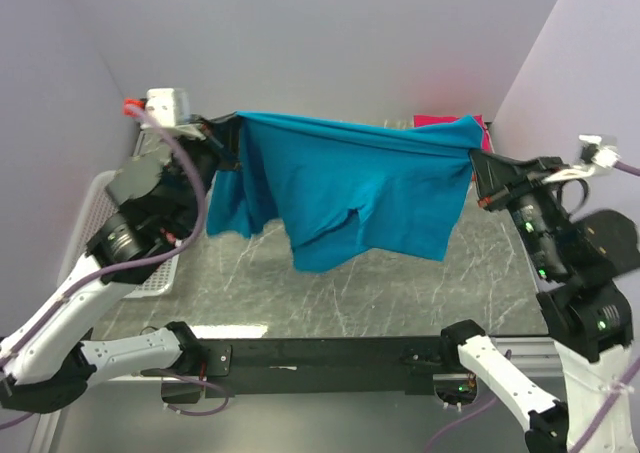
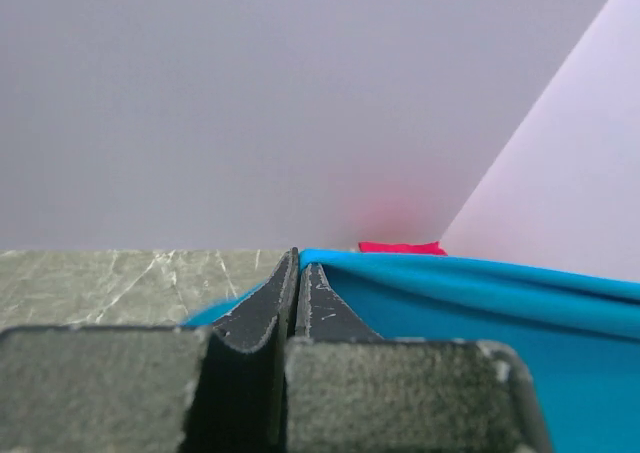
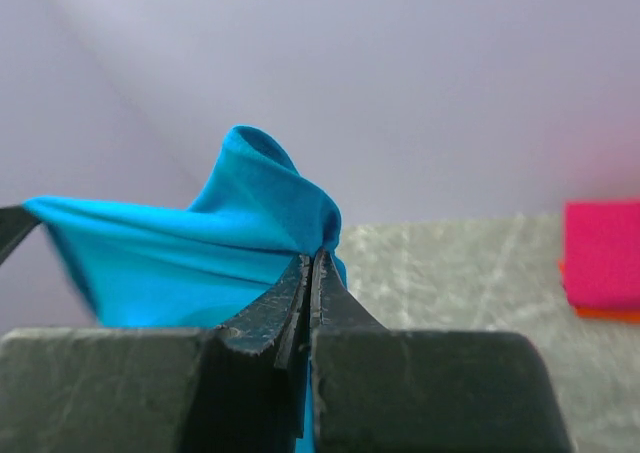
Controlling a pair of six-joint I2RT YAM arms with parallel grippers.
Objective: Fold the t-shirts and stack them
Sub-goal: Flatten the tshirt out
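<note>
The teal-blue t-shirt [image 1: 350, 188] hangs stretched in the air between my two grippers, its lower part drooping toward the table. My left gripper [image 1: 232, 128] is shut on its left top corner; in the left wrist view the gripper [image 2: 298, 258] pinches the cloth [image 2: 500, 313]. My right gripper [image 1: 476, 161] is shut on the right top corner; in the right wrist view the gripper [image 3: 312, 258] pinches the cloth [image 3: 200, 253]. A folded magenta t-shirt [image 1: 440, 122] lies at the back right, also seen in the right wrist view [image 3: 603, 253] on top of an orange t-shirt [image 3: 610, 314]. The salmon-pink t-shirt is not in view.
A white mesh basket [image 1: 95, 223] stands at the left table edge behind my left arm. The marble table top [image 1: 400, 293] lies below the shirt. Lilac walls close the back and both sides.
</note>
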